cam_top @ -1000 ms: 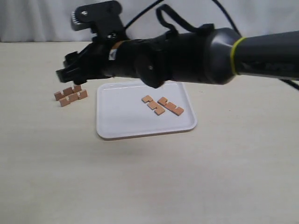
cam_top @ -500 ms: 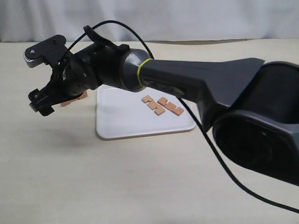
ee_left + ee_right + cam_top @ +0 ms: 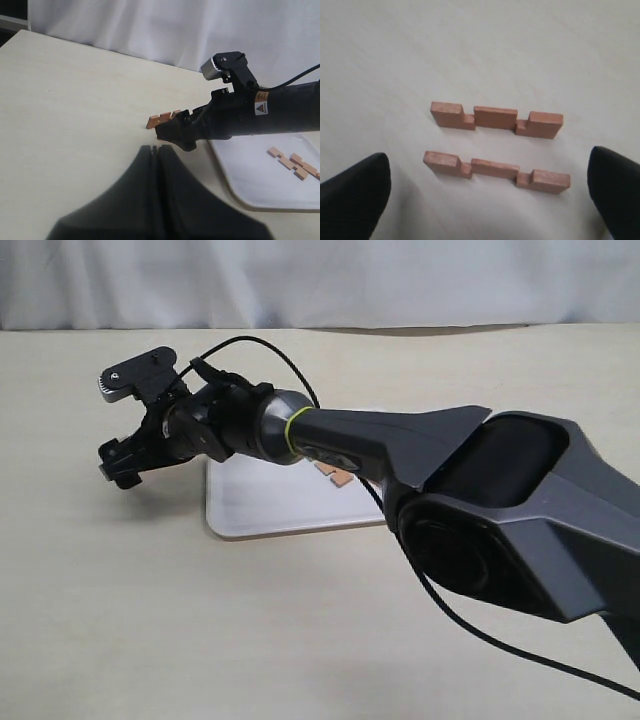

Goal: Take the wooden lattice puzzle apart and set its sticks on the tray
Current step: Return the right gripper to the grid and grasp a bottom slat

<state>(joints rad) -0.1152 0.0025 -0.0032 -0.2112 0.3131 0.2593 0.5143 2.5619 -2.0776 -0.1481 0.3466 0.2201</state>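
Fingers (image 3: pixel 357 197) of the right gripper (image 3: pixel 122 462) are spread wide, one on each side of two loose sticks (image 3: pixel 497 145) that lie flat on the table (image 3: pixel 520 45). Neither finger touches the wood. These sticks lie parallel and just apart, each a short light-brown bar with two square notches cut in one long edge.

In the exterior view the right arm (image 3: pixel 400 440) reaches across the tray (image 3: pixel 250 510) to the table on its left. There the gripper hides the sticks beneath it, and how high it hangs over them I cannot tell. The left wrist view shows one end of the pair poking out behind the black fingers.

Just beside that spot the white tray lies flat on the table, and two more sticks (image 3: pixel 295 162) rest on it close together. In the exterior view only a bit of one shows under the arm.

Fingers of the left gripper (image 3: pixel 156 150) are pressed together with just a thin seam between them, pointing toward the right gripper and apart from it.
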